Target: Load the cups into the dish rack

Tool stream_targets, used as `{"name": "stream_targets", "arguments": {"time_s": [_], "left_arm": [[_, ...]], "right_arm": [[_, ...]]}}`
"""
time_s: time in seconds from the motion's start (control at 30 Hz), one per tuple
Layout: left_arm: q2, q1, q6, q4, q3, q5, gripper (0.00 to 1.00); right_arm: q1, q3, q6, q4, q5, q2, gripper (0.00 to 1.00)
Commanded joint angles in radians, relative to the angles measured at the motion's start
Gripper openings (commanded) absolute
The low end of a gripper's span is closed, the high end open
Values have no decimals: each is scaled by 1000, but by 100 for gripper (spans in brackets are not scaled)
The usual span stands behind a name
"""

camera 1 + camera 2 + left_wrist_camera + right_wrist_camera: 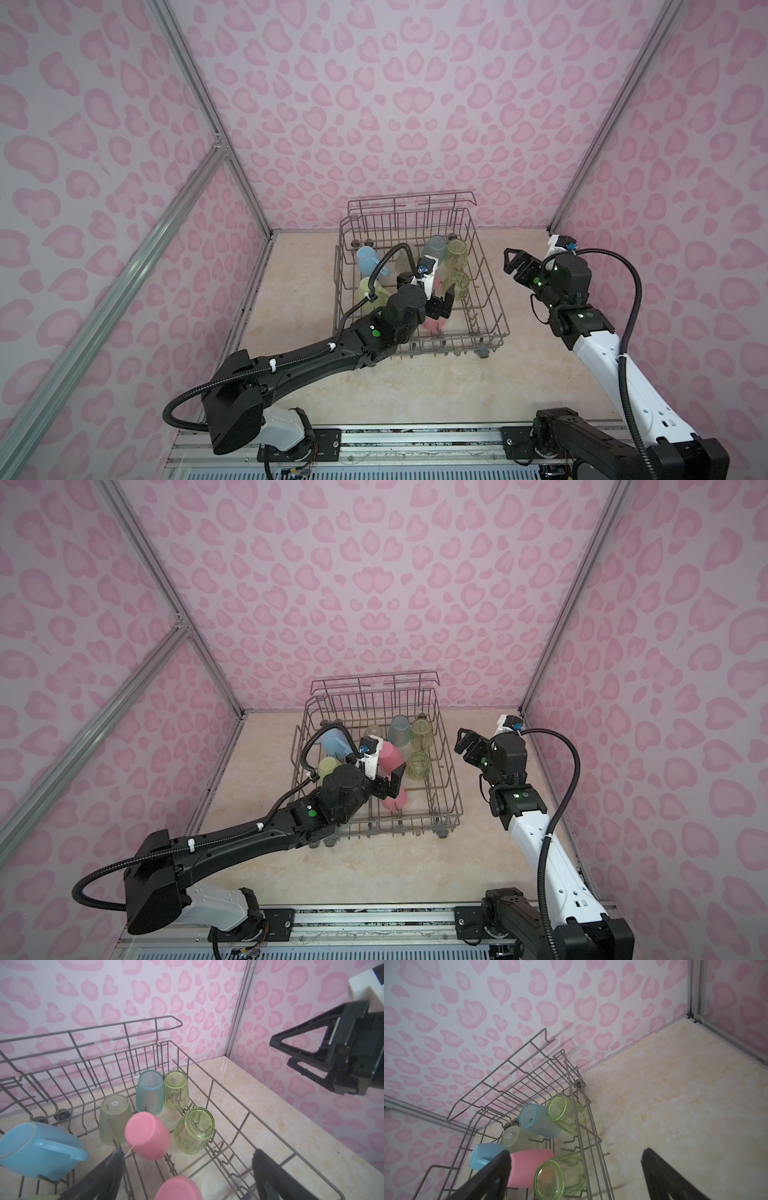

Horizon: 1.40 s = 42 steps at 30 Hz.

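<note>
**Left jaws:** released, fingers (pixel 104 1176) spread wide with nothing clasped. They hang over the near middle of the dish rack (pixel 488 307), above a pink tumbler (pixel 178 1188) that sits base-up on the tines.

**Right jaws:** released, fingers (pixel 660 1174) wide apart and empty. They are held above the bench (pixel 415 395) just outside the rack's right side, towards the bench's far right corner, with the tips turned to the rack.

**Left arm** (pixel 316 353): black, reaching from the bench's near left corner across the rack's near left corner.

**Right arm** (pixel 602 353): white and black, rising from the bench's near right corner.

**Dish rack:** grey-brown wire with rows of tines, a taller back rail and small wheels. It stands on the bench near the middle of its far edge.

**Cups, all inside the rack:**
- Second pink tumbler (pixel 147 1135): centre of the rack, base-up and tilted.
- Lime-green cup (pixel 194 1130): right side, just beside the tilted pink tumbler, base-up.
- Lime-green cup (pixel 176 1089): far right corner, base-up.
- Teal cup (pixel 149 1093): touching or just beside the far lime-green cup, on its left, base-up.
- Greyish-beige cup (pixel 114 1120): just left of the teal cup, base-up, with a small round label on the base.
- Light-blue mug (pixel 39 1151): far left part, tilted, handle uppermost.
- Pale-yellow mug (pixel 328 766): left side, nearer than the blue mug, partly hidden by the left arm's cable.
</note>
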Motion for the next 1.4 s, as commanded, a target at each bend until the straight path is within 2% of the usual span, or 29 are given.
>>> {"name": "stream_targets", "arguments": {"time_s": [0.0, 0.1, 0.27, 0.4, 0.63, 0.77, 0.9, 1.07, 1.17, 1.37], "left_arm": [[-29, 41, 24, -114, 65, -45, 97], [-51, 116, -2, -176, 112, -32, 97], [-111, 316, -118, -280, 156, 54, 97], [-192, 460, -169, -351, 164, 30, 97], [-341, 796, -353, -463, 87, 117, 97], [-415, 924, -377, -480, -4, 88, 97], [-467, 1013, -389, -485, -103, 33, 97], [-457, 1106, -465, -473, -216, 24, 97], [-425, 1137, -492, -429, -283, -7, 97], [-287, 1146, -441, -367, -332, 4, 97]], "right_arm": [[1, 1, -55, -1, 56, -6, 98], [1, 2, -85, 9, 95, -3, 98], [1, -32, -121, 81, 163, -13, 98], [1, -82, -176, 155, 242, -43, 98], [1, -176, -256, 236, 384, -77, 98], [-3, -235, -292, 280, 451, -96, 98], [-18, -311, -307, 360, 494, -111, 98], [-59, -388, -307, 438, 516, -103, 98], [-86, -433, -304, 491, 513, -80, 98], [-90, -522, -317, 661, 490, 25, 98]]}}
